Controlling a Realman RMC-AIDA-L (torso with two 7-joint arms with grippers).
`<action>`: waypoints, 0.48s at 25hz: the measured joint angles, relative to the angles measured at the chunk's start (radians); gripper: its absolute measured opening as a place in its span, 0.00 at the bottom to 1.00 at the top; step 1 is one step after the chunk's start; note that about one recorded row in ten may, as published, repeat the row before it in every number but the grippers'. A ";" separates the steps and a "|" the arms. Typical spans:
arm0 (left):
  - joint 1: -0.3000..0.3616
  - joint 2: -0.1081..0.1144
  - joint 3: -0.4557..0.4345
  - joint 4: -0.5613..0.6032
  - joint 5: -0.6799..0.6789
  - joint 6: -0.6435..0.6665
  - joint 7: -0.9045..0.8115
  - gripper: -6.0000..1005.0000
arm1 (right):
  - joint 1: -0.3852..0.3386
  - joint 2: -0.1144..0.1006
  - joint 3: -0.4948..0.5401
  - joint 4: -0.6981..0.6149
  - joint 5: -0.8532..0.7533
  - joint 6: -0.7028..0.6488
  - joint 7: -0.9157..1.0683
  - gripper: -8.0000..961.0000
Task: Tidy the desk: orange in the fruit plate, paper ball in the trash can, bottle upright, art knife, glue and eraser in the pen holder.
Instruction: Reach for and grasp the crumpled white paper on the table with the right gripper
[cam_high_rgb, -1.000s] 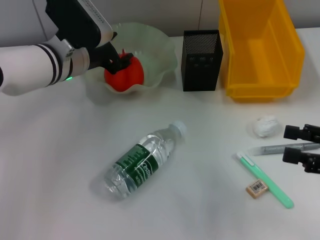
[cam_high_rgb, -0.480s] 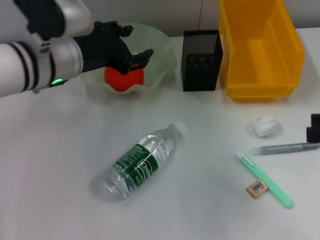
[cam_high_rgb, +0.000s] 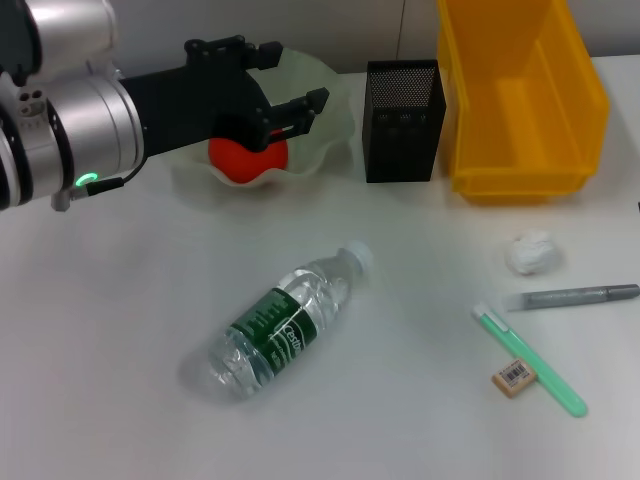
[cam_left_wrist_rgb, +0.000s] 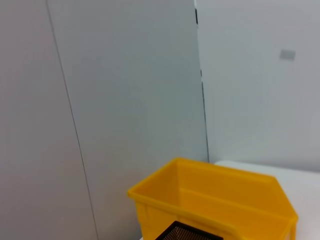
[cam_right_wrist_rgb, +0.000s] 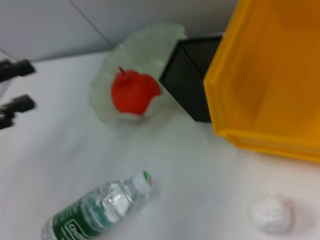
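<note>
the orange sits in the fruit plate at about eleven o'clock on the desk. the left gripper hangs above it with fingers spread and empty, apparently just clear of the fruit. the right gripper is out of view.

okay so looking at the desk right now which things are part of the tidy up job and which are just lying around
Part of the job: orange in the fruit plate; paper ball; trash can; bottle, lying down; eraser; pen holder; green art knife; left gripper, open.

Just lying about: grey pen.
</note>
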 joint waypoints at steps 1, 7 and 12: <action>0.004 0.000 -0.003 0.005 -0.017 -0.002 0.002 0.67 | 0.030 -0.015 -0.001 0.040 -0.038 -0.001 0.004 0.75; 0.015 -0.003 -0.003 0.031 -0.045 -0.003 0.033 0.67 | 0.174 -0.126 -0.025 0.331 -0.117 0.044 0.011 0.74; 0.017 -0.005 0.001 0.037 -0.049 -0.004 0.043 0.67 | 0.215 -0.140 -0.106 0.370 -0.200 0.112 0.011 0.72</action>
